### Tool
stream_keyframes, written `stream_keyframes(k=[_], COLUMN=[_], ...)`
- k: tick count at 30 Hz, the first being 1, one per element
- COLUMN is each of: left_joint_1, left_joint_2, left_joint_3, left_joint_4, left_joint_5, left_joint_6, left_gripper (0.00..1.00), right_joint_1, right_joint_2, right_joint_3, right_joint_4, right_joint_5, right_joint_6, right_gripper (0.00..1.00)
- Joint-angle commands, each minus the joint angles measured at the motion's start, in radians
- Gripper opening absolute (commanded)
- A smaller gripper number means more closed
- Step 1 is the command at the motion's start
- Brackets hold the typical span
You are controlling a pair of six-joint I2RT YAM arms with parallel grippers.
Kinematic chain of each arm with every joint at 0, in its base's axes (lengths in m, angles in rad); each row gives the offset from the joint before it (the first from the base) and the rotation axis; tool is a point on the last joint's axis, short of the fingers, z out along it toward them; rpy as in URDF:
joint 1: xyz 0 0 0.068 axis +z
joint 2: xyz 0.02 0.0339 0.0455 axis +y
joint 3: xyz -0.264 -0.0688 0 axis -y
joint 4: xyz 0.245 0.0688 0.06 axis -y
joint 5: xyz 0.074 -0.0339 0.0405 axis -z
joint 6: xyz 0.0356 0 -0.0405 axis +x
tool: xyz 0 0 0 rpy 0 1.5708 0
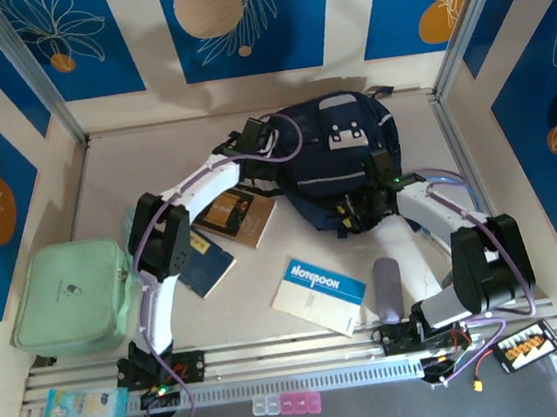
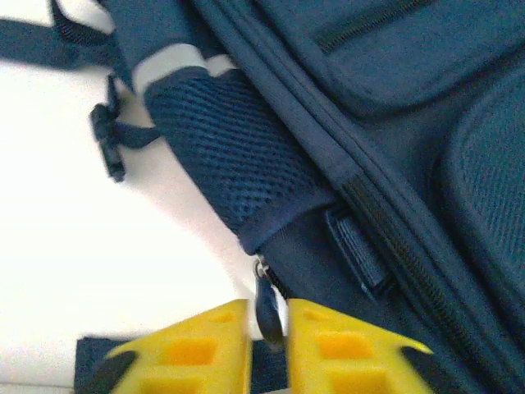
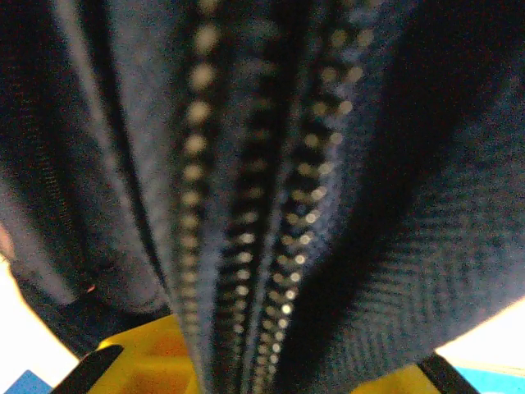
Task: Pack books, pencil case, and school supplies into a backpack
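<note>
The navy backpack [image 1: 338, 156] lies at the back middle of the table. My left gripper [image 1: 263, 142] is at its left side. In the left wrist view the yellow fingers [image 2: 197, 353] stand slightly apart, with a dark zipper pull [image 2: 268, 308] hanging between them below the mesh side pocket [image 2: 221, 156]. My right gripper [image 1: 364, 207] is at the backpack's near edge, shut on a fold of fabric with zipper teeth [image 3: 271, 246] that fills the gap between its jaws. On the table lie the brown book [image 1: 241, 215], the navy book [image 1: 207, 264], the notebook [image 1: 320, 295] and the grey pencil case [image 1: 389, 292].
A pale-green zippered pouch [image 1: 72, 297] sits at the left edge of the table. A blue-and-white packet [image 1: 82, 410] lies on the rail in front of it. Side walls close in the table on the left, right and back.
</note>
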Motion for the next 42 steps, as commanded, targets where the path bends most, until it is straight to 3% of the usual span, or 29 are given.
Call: stream_keyframes(k=[1,6,10,15,21,28,34,42], left_joint_1=[0.03,0.083,0.137,0.181,0.201,0.236,0.233,0.157], left_joint_2=[-0.062,-0.262,-0.424,-0.592,-0.726,-0.677,-0.626,-0.619], left_joint_3=[-0.03,-0.272,-0.465,-0.618,-0.824,-0.926,-0.978,-1.082], left_joint_4=[-0.028,0.024,0.05,-0.028,-0.04,0.038,0.092,0.187], left_joint_5=[-0.014,0.037,0.061,0.062,0.053,0.107,0.167,0.313], left_joint_6=[-0.072,-0.142,-0.198,-0.297,-0.454,-0.496,-0.494,-0.484], left_gripper=[0.31,0.49,0.61,0.77,0.87,0.88,0.88,0.85], right_joint_1=[0.042,0.064,0.074,0.149,0.289,0.375,0.389,0.364], right_joint_2=[0.053,0.128,0.1,0.069,0.166,0.307,0.348,0.37], right_joint_3=[0.09,0.182,0.196,0.284,0.428,0.541,0.565,0.562], right_joint_4=[0.04,-0.068,-0.136,-0.182,-0.159,-0.123,-0.107,-0.101], right_joint_5=[0.011,0.031,0.096,0.169,0.098,0.029,0.017,0.019], right_joint_6=[0.027,-0.137,-0.307,-0.586,-0.771,-0.762,-0.74,-0.704], right_gripper=[0.31,0.6,0.71,0.72,0.71,0.69,0.69,0.68])
